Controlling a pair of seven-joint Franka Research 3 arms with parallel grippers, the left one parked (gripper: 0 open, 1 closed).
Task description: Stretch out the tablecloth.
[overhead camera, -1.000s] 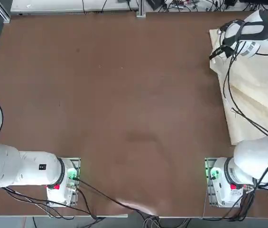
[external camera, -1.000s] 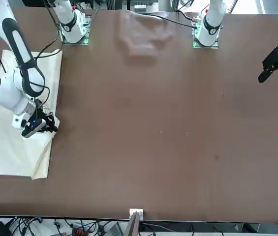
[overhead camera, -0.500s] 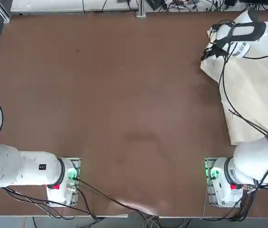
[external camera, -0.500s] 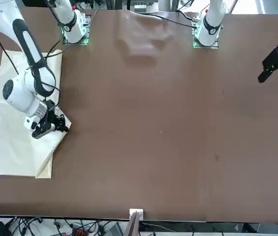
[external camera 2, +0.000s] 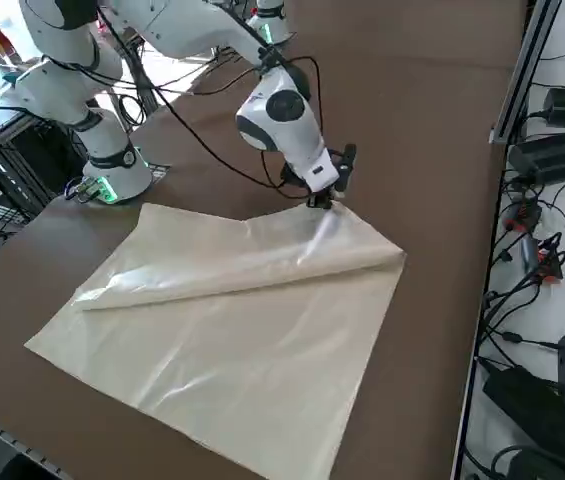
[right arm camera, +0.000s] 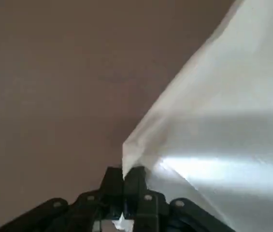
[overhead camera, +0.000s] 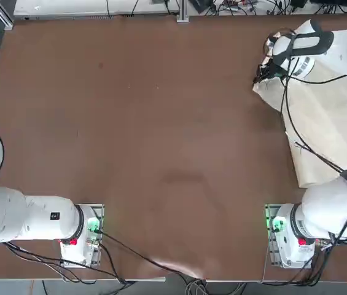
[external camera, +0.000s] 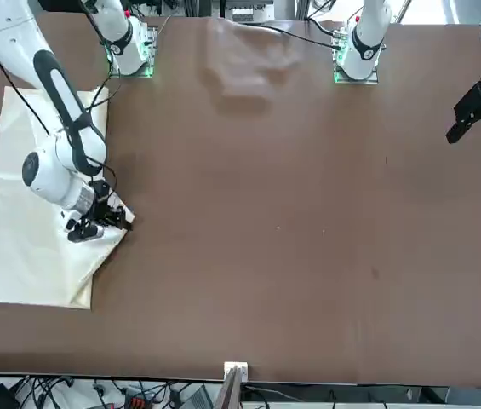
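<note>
My right end effector (right arm camera: 124, 186) has its two fingers (right arm camera: 111, 180) pressed together, and between them they pinch the edge of the tablecloth (external camera 2: 232, 330). In the wrist view the thin cream fabric comes up directly from between the fingertips, so the grip is on the cloth and not on the bare wood.

The tablecloth lies on my right side of the brown tabletop (overhead camera: 161, 123), near the far right corner as the overhead camera shows it. It is folded, not spread: in the side view one layer lies flat on the tabletop and an upper layer is folded over it, with a long rounded fold running across the sheet. The part that I hold is at the far inner side of the cloth (overhead camera: 327, 117), and there the fabric is pulled a little away from the rest, making a pointed flap toward the middle of the tabletop. In the front view this flap (external camera: 108, 234) sticks out past the straight side edge of the sheet (external camera: 27, 221).

My end effector (external camera 2: 324, 192) is low, close above the tabletop, and it points downward with a tilt. My arm (overhead camera: 320, 43) reaches over the cloth from the base (overhead camera: 290, 236), and black cables (overhead camera: 302, 141) hang from the wrist across the fabric.

The rest of the tabletop, to the left of the cloth in the overhead view, is bare brown surface.
</note>
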